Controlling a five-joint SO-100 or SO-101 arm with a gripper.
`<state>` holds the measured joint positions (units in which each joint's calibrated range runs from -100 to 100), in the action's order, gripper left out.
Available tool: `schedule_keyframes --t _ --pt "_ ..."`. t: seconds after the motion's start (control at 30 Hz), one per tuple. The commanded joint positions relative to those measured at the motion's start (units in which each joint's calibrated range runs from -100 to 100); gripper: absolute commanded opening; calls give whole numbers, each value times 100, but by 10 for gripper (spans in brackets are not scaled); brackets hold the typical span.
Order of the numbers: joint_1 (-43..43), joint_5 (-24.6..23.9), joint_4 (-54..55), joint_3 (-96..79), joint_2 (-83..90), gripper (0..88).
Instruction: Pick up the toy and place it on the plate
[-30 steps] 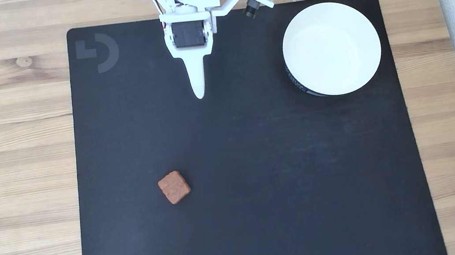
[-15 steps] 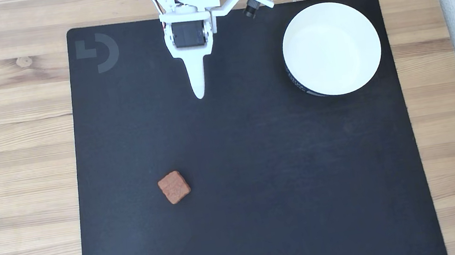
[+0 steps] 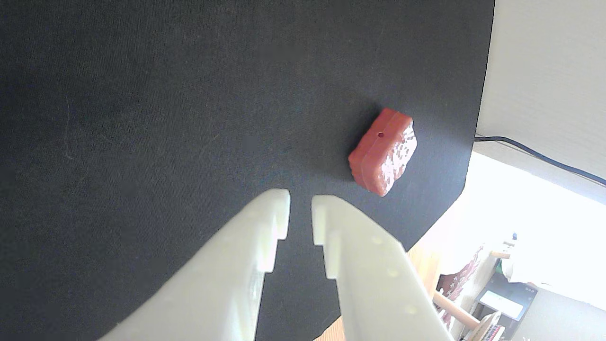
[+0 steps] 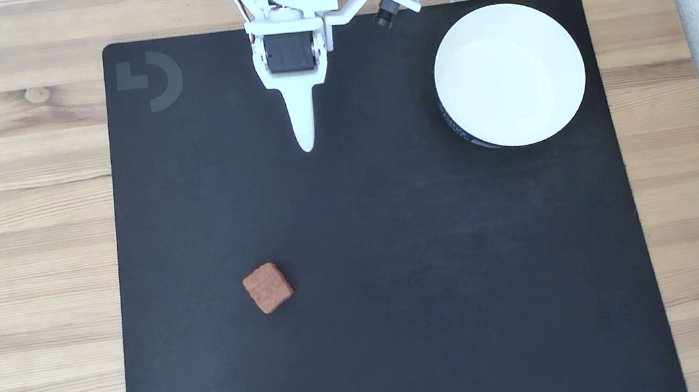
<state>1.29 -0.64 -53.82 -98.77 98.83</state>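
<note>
A pale wooden table (image 4: 18,222) carries a large black mat (image 4: 401,271), seen from above in the fixed view. Nearest the bottom edge of that view lies the toy (image 4: 267,288), a small reddish-brown squarish block with a rough embossed top, resting flat on the mat's lower left part with bare mat on every side. Farther up, the white gripper (image 4: 306,144) points down the picture from the arm (image 4: 285,7) at the top edge; the toy sits well apart from its tip, below and a little to the left. In the wrist view the gripper (image 3: 300,204) has its two white fingers (image 3: 265,222) held slightly apart with a narrow gap between the tips, and nothing between them; the toy (image 3: 383,152) lies beyond the tips and off to the right, clear of both. The plate (image 4: 509,74), a round white dish, stands at the mat's upper right. Its dark outer side bears pale print too small to read. A faint grey logo (image 4: 150,80), a square beside a half ring, marks the mat's upper left corner.
</note>
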Motion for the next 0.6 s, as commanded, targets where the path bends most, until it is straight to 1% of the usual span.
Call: schedule_keyframes --t 0.0,0.57 --pt "9 -3 -29 -51 58 25" --pt "34 -9 -29 -60 67 25"
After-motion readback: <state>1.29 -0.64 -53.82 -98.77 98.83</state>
